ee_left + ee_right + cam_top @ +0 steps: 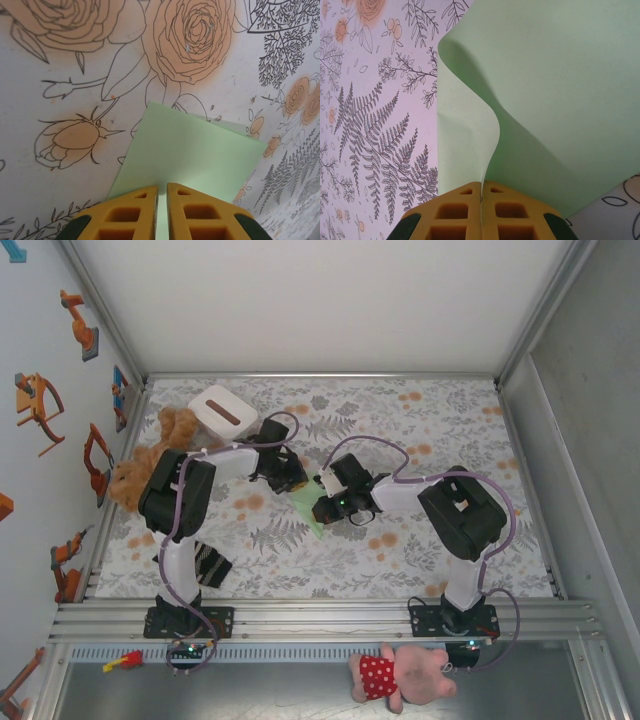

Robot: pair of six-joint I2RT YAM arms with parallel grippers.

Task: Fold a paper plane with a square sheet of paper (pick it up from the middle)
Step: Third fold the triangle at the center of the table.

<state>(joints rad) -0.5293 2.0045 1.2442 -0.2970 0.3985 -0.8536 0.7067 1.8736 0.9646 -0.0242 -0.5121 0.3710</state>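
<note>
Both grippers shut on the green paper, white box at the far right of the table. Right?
Not quite. The white box sits at the far left, not the far right, as the top view shows. The rest is only half right: the right gripper is shut on the green paper, but the left gripper is slightly open over it.

The far half of the table [420, 410] lies open, and so does its right side. At the far left, the box [222, 410] and plush [150, 460] crowd the corner, just beside the left elbow. The 2 arms meet mid-table, where the right gripper pinches the sheet and the left gripper [162, 200] is slightly open over it, blocking the middle. A dark cloth [210, 565] lies by the left base.
</note>
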